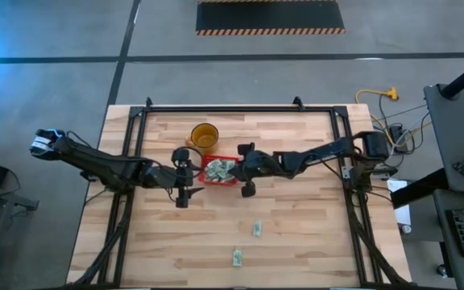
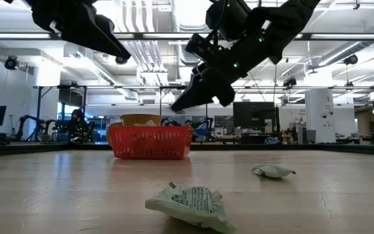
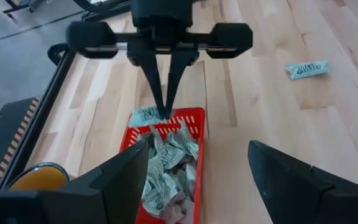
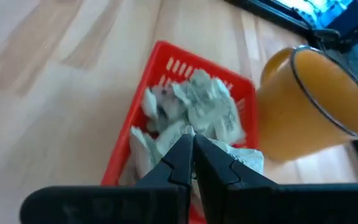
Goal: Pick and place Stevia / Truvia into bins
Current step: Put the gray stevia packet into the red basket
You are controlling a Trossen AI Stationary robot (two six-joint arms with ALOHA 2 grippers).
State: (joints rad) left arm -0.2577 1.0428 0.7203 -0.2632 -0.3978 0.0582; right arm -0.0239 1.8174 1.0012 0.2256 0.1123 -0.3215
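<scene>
Sachets (image 3: pixel 166 163) heaped in red basket (image 3: pixel 199 118), right gripper (image 3: pixel 165 111) pinching one above, left gripper (image 1: pixel 183 179) wide

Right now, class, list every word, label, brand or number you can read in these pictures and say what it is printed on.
None can be read.
Sachet nearest the low camera: dark print, too blurred to read.
Loose sachet on the table: dark lettering, too small to read.
Sachets in the red basket: print crumpled and blurred.
Amber cup: no marking visible.
</scene>
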